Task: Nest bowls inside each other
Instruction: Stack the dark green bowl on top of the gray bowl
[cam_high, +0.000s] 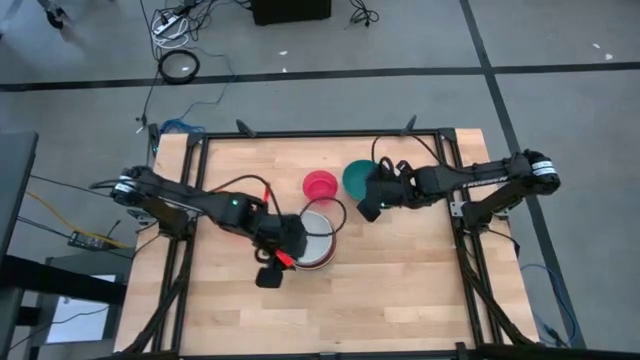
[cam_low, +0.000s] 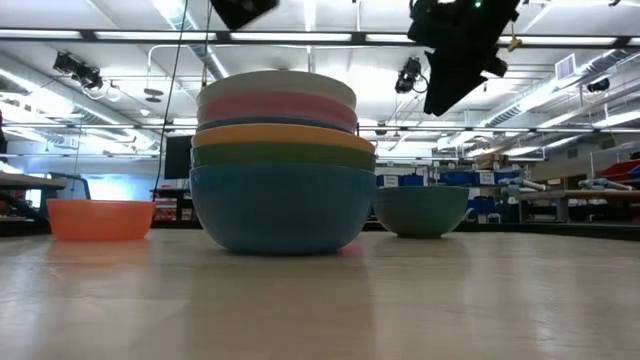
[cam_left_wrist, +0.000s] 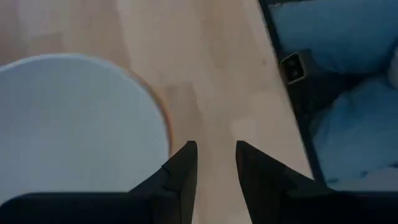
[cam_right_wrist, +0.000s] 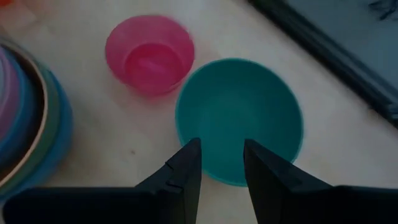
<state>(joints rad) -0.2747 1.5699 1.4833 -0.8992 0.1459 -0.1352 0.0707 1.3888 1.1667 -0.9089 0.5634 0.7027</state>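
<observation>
Right end effector (cam_right_wrist: 221, 163), fingers narrowly apart and empty, hovers over the teal bowl (cam_right_wrist: 239, 118) at frame centre, lined up to grasp its rim; left end effector (cam_left_wrist: 214, 163), narrowly apart too, moves quickly beside the stack (cam_high: 316, 240).

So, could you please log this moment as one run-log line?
stack: nested | teal bowl, pink bowl: loose | right gripper: open above teal bowl | left gripper: open beside stack

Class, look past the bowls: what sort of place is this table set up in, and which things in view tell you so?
Probably a robotics lab or workshop. The wooden table stands on a bare grey floor strewn with cables; beyond the stacked bowls, the low view shows a wide hall with ceiling strip lights and cluttered benches.
</observation>
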